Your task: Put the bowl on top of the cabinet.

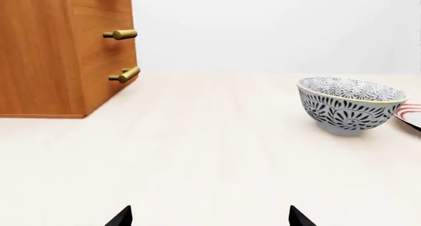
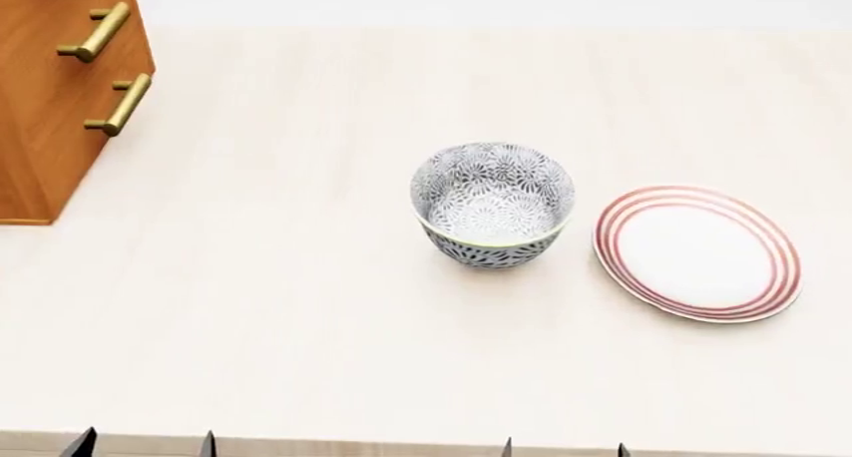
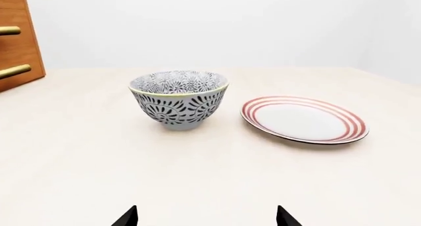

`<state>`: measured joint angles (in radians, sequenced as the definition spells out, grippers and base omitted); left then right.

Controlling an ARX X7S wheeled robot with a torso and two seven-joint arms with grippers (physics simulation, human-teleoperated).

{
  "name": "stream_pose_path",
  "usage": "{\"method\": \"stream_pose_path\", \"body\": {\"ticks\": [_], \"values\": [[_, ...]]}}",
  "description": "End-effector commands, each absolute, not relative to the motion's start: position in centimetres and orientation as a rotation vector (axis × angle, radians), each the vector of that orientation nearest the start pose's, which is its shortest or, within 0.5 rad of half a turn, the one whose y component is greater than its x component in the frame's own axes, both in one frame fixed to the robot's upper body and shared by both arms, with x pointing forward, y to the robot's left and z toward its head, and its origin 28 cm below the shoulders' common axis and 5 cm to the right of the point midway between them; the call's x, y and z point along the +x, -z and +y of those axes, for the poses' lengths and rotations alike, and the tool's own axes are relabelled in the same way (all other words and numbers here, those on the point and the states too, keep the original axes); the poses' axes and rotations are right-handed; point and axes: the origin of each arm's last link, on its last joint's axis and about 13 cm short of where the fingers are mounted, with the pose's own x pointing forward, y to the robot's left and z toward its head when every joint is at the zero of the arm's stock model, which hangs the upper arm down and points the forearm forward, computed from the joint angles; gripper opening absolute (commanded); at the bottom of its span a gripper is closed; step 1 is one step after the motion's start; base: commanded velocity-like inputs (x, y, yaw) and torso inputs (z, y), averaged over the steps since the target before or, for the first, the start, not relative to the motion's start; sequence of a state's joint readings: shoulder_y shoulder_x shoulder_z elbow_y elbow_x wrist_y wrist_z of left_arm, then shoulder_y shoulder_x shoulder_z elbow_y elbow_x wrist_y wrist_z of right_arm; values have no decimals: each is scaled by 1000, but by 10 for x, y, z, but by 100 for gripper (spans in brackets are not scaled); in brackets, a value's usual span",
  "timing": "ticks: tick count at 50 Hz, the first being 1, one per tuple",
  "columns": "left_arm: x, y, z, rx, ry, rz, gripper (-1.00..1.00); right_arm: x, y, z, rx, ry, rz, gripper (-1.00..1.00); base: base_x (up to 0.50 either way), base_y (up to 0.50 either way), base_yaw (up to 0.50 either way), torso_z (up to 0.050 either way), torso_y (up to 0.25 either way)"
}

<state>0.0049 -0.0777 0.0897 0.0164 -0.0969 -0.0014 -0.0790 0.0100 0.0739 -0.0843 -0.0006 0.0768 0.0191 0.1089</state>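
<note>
The bowl (image 2: 493, 206), white with a dense dark floral pattern, stands upright in the middle of the pale table; it also shows in the wrist views as the bowl (image 1: 348, 105) and the bowl (image 3: 179, 100). The cabinet (image 2: 60, 88), orange-brown with brass bar handles, stands at the far left, its top out of view. My left gripper (image 2: 144, 443) and right gripper (image 2: 565, 447) hover at the table's near edge, both open and empty, well short of the bowl. Only the fingertips show: left gripper (image 1: 210, 217), right gripper (image 3: 206, 216).
A flat white plate with red rings (image 2: 696, 252) lies just right of the bowl, close to it; the plate (image 3: 302, 120) is seen clearly from the right wrist. The cabinet (image 1: 62, 53) rises tall at the left.
</note>
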Motion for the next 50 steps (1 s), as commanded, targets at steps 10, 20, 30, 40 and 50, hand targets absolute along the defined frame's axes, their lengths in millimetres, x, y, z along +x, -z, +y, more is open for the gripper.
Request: {"method": "stream_pose_path", "body": {"ticks": [10, 20, 30, 40, 50], "values": [[209, -15, 206, -21, 10, -7, 100, 212, -13, -96, -8, 36, 16, 100, 0, 500, 0, 0, 0], [209, -15, 206, -23, 9, -9, 100, 212, -13, -96, -8, 32, 15, 100, 0, 500, 0, 0, 0], [209, -15, 205, -22, 6, -7, 100, 213, -13, -96, 4, 35, 17, 100, 0, 342, 0, 0, 0], [209, -16, 205, -22, 3, -9, 100, 211, -18, -97, 38, 70, 26, 100, 0, 0, 0, 0, 0], [187, -40, 205, -7, 2, -89, 100, 189, -46, -89, 4, 121, 14, 100, 0, 0, 0, 0, 0]]}}
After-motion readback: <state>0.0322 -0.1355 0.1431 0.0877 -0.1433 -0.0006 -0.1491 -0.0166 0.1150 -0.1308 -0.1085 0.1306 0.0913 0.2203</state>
